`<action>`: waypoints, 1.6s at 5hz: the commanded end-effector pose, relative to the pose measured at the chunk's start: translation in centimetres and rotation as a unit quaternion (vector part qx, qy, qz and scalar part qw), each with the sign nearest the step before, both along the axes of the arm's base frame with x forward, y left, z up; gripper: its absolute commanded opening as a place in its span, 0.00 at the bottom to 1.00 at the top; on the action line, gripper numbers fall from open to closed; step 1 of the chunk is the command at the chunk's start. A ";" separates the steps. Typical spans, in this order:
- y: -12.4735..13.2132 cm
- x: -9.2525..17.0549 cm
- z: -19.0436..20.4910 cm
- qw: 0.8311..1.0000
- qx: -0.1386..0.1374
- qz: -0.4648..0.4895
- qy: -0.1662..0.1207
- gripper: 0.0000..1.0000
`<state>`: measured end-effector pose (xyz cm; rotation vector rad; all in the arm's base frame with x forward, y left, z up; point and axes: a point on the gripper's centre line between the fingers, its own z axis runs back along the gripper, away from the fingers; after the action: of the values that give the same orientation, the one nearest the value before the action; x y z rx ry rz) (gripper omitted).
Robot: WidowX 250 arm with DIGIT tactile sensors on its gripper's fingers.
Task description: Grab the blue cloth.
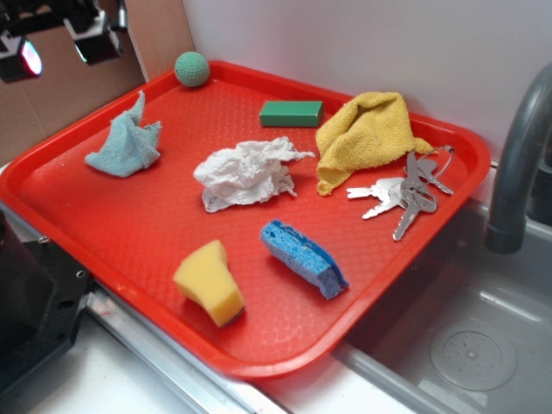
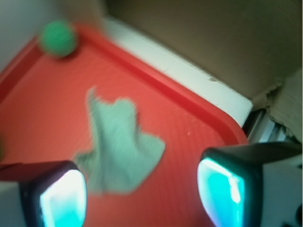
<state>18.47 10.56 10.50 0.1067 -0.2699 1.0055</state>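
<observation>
Spread wide, end effector [image 2: 142, 194] with 2 glowing pads [image 2: 64, 198] apart, empty, hanging above the blue cloth [image 2: 118, 151]. Lies crumpled, that cloth [image 1: 125, 147], at the far left of the red tray [image 1: 52, 207], well apart from the white tissue [image 1: 246, 172] at the middle and just near of the green ball [image 1: 191, 69].

Risks from here: dropping too far left or near, closing on bare tray and only pushing the limp rag aside; pinching just the raised peak, letting the rest slip free on lifting; pressing hard into the tray floor and jamming the fingers. Close to the tray's left rim too, so a sideways drift likely clips the wall.

Exterior view only: yellow towel [image 1: 366, 134], green block [image 1: 291, 113], keys [image 1: 410, 194], blue sponge [image 1: 304, 257], yellow sponge [image 1: 210, 281], sink beside the tray. Wrist view only, though blurred: pads straddling the cloth's near edge, cardboard beyond the rim.
</observation>
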 end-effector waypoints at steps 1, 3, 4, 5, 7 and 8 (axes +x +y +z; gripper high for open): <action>2.7 1.7 -4.9 0.999 0.004 0.027 0.027 1.00; 2.6 0.3 -8.4 0.998 0.009 0.002 0.065 1.00; 2.2 -0.4 -9.9 0.997 0.005 -0.023 0.071 1.00; 2.0 -1.2 -10.4 0.997 -0.002 -0.043 0.063 0.24; 1.5 -0.1 -10.5 0.998 -0.008 -0.045 0.053 0.00; 1.5 0.0 -10.7 0.997 -0.010 -0.054 0.048 0.00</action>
<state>20.97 11.76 0.53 0.1166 -0.2385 0.9100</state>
